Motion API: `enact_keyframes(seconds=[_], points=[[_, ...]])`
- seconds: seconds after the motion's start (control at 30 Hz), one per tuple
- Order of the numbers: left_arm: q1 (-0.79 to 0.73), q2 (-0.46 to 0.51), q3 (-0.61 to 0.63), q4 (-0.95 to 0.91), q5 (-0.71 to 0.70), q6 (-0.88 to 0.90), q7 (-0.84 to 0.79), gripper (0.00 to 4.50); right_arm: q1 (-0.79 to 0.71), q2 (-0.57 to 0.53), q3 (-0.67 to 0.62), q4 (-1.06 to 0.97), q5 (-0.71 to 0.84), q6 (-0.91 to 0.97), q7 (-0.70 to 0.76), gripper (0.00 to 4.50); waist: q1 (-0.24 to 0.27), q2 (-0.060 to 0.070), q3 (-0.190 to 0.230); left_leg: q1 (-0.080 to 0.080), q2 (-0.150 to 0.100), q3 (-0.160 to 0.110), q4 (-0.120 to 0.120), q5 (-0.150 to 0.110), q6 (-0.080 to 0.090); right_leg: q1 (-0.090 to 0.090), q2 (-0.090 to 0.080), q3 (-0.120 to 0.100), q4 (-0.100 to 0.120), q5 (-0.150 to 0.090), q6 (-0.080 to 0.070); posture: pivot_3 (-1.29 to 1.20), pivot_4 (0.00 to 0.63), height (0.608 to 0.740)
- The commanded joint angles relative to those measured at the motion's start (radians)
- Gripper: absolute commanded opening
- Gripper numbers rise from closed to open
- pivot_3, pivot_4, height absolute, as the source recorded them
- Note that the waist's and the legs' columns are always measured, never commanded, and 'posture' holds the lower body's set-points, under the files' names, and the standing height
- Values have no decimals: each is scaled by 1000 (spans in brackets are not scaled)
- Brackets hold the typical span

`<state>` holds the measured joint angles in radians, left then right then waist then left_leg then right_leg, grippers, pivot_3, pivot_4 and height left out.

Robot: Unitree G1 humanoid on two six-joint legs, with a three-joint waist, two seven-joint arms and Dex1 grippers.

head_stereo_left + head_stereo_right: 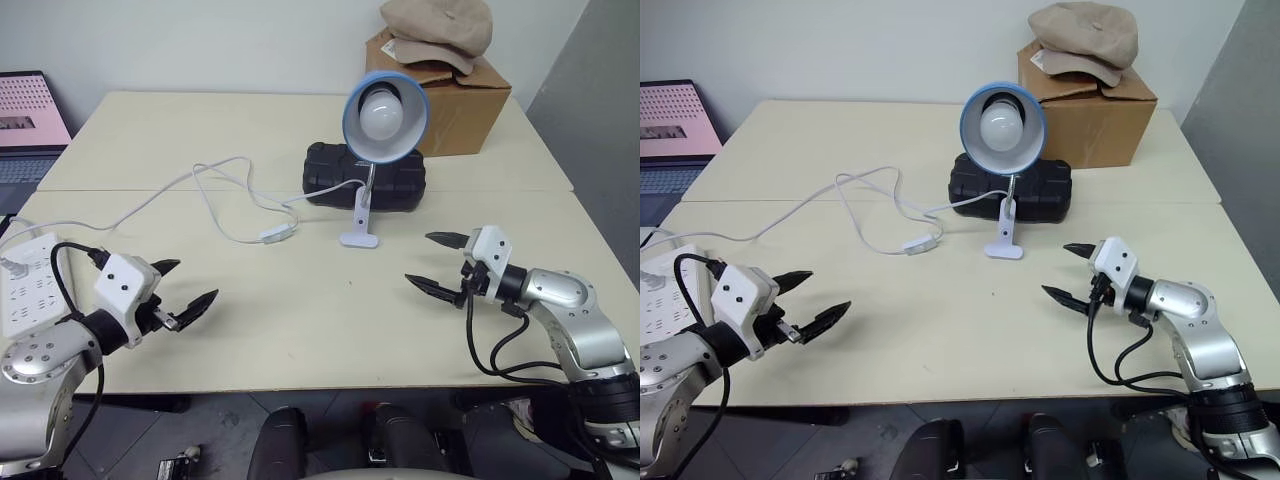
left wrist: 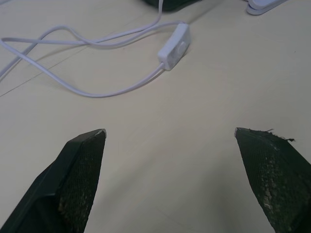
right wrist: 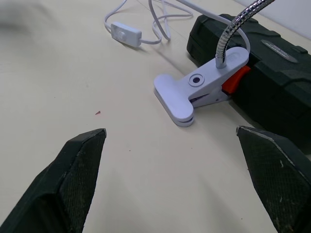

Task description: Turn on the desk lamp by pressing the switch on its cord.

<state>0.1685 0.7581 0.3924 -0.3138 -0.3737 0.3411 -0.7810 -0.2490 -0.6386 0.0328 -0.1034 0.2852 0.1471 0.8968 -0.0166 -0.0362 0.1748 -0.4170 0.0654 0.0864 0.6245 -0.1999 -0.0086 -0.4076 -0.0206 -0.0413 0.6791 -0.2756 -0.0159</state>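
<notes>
White switch (image 1: 278, 235) on table, near lamp (image 1: 375, 140), both end effectors open

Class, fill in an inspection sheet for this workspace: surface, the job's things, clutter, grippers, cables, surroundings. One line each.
Surface: cream table, made of two tops with a seam between them.
Job's things: desk lamp unlit, standing on its white clip base; switch lies flat on the table left of the base, untouched.
Clutter: black case behind the lamp; cardboard box with a beige cap on top.
Grippers: left gripper open, holding nothing; right gripper open, holding nothing, near the lamp base.
Cables: cord loops loosely towards a power strip.
Surroundings: laptop at far left; plain wall behind.
</notes>
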Motion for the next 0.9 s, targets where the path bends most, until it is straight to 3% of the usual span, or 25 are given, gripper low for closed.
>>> enact_keyframes(seconds=[0.03,0.47,0.7,0.9], points=[[-5,2,12,-27,-2,-22,-3,4400,-17,4,-7,-5,-7,-30,8,4500,0,0,0,0,0,0,0,0,0,0,0,0,0,0,0,0,150,740],[-77,11,-32,59,95,-115,20,4400,-49,32,16,-35,-14,21,-16,4500,2,0,0,0,0,0,0,0,0,0,0,0,0,0,0,0,150,740],[-121,5,-39,103,54,-132,-20,4400,-59,42,21,-56,-22,62,-44,4500,8,0,0,0,0,0,0,0,0,0,0,0,0,0,0,0,150,740],[-250,24,-151,214,86,-173,-101,4400,-65,58,30,-129,-21,151,-84,4500,15,0,0,0,0,0,0,0,0,0,0,0,1,0,0,0,150,740]])
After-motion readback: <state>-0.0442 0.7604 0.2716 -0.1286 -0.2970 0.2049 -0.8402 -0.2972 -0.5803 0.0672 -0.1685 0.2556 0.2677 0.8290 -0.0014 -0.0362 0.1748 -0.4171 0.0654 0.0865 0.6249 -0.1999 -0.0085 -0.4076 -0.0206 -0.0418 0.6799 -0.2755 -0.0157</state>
